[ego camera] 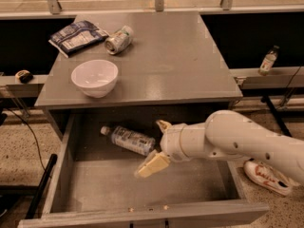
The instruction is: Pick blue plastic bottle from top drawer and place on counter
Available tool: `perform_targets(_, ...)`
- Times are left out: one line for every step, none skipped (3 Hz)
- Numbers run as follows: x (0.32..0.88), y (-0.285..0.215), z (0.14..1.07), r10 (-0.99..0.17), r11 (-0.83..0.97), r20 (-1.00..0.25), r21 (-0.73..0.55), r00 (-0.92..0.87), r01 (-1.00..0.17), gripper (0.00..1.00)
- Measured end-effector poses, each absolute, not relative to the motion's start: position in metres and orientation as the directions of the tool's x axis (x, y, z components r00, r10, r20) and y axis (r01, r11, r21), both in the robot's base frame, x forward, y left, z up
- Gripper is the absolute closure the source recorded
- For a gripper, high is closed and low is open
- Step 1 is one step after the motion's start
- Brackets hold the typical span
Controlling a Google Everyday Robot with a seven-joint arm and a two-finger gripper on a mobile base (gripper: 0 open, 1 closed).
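Sideways from the right, the arm (pixel 247 144) holds its pincer (pixel 157 145) apart beside the blue plastic bottle (pixel 129 139).

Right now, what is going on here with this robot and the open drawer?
A one-armed robot has its arm inside the open top drawer. Its end effector is open, fingers spread, at the right end of the blue plastic bottle. The bottle lies on its side near the back of the drawer and is not yet gripped. The counter above holds a white bowl, a tipped can and a blue packet.
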State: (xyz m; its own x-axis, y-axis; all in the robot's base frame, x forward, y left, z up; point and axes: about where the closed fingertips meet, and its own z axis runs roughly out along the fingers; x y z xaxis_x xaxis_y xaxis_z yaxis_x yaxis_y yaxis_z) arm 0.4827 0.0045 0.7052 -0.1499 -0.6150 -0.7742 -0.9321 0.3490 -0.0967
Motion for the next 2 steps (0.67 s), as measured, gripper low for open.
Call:
perform_targets(0.502, 0.030, 0.690, -0.589, 0.350, -0.802, -0.138, -0.103, -0.926, 0.00)
perform_targets(0.521, 0.052, 0.670, -0.566, 0.359, -0.815, -0.111, -0.122, -0.927, 0.00)
